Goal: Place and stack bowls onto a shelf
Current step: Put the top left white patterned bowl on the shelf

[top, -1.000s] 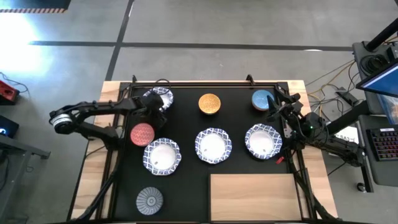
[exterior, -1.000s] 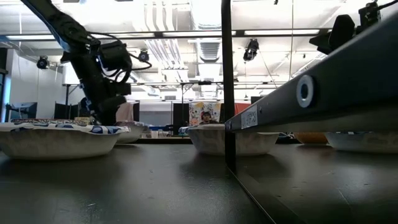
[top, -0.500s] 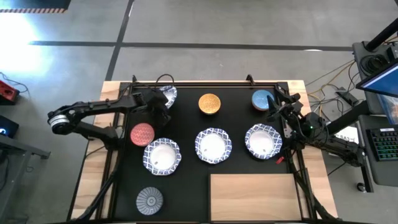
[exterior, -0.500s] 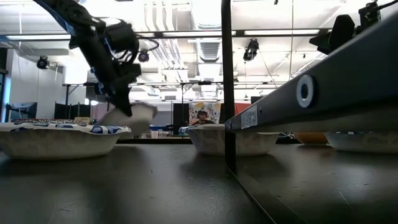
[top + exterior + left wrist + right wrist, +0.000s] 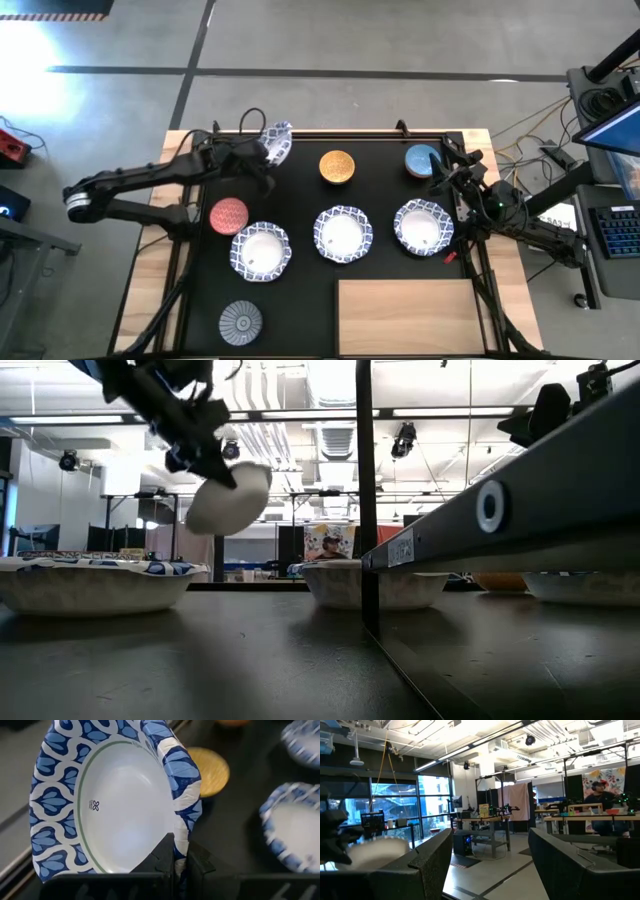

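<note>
Aloft at the worktop's eleven o'clock, the left gripper (image 5: pixel 179 865) pinches shut on the rim of a large blue-patterned white bowl (image 5: pixel 277 143), tilted on edge. Three matching bowls (image 5: pixel 343 233) sit across the middle of the black mat (image 5: pixel 300 300); four smaller bowls (image 5: pixel 337 166) lie around them. The right gripper (image 5: pixel 447 180) waits wide open at three o'clock.

no readable text, only a small flower mark inside the bowl (image 5: pixel 125 805)
</note>
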